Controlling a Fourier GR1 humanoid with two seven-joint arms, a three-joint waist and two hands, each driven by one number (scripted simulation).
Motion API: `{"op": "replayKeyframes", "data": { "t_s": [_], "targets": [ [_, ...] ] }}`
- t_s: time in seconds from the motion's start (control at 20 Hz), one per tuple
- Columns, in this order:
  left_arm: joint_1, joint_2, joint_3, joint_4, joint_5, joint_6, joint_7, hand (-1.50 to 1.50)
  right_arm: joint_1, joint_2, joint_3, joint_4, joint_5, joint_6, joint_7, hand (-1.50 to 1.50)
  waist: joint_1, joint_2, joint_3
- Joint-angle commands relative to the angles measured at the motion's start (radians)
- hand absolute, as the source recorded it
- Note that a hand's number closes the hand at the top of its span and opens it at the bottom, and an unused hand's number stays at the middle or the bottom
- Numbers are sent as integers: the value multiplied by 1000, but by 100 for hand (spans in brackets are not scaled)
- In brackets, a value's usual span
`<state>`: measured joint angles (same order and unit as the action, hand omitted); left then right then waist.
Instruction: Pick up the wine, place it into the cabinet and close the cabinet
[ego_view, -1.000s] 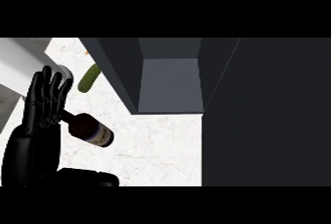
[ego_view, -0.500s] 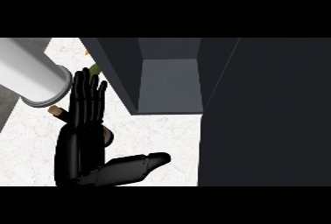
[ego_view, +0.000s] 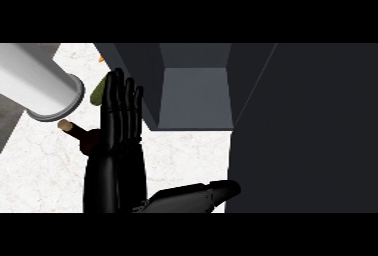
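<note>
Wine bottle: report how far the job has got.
Done: nothing yet; the cabinet stands open. In hand: the left hand, fingers straight, covers part of the wine bottle lying on the counter, not gripping it. Left: grasp it, put it inside, shut the door.

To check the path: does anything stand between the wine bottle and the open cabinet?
Nothing visible does. The wine bottle lies on the counter left of the open cabinet, partly under the open left hand. The door stands open at the right.
</note>
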<state>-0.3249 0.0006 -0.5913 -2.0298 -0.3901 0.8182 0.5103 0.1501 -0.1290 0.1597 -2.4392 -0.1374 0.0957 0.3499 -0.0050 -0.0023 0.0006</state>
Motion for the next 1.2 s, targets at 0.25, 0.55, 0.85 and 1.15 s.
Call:
{"op": "replayKeyframes", "data": {
  "t_s": [0.25, 0.55, 0.85, 1.15],
  "targets": [
    [-76, -1, -68, -74, -218, 107, 271, -150, -17, 16, 7, -68, 24, -18, 82, -150, 3, -2, 0],
    [-22, 0, 36, -129, -240, -8, 281, -150, -71, 11, 4, -150, 10, -56, 215, -150, 3, 0, -1],
    [109, 32, 53, -295, -278, -71, 305, -150, -81, -1, -27, -106, 1, -22, 173, -150, 5, 0, 0],
    [113, 61, 158, -271, -186, -99, 261, -150, -184, 28, 36, -154, 83, -101, 301, -150, 5, 1, -2]
  ]
}}
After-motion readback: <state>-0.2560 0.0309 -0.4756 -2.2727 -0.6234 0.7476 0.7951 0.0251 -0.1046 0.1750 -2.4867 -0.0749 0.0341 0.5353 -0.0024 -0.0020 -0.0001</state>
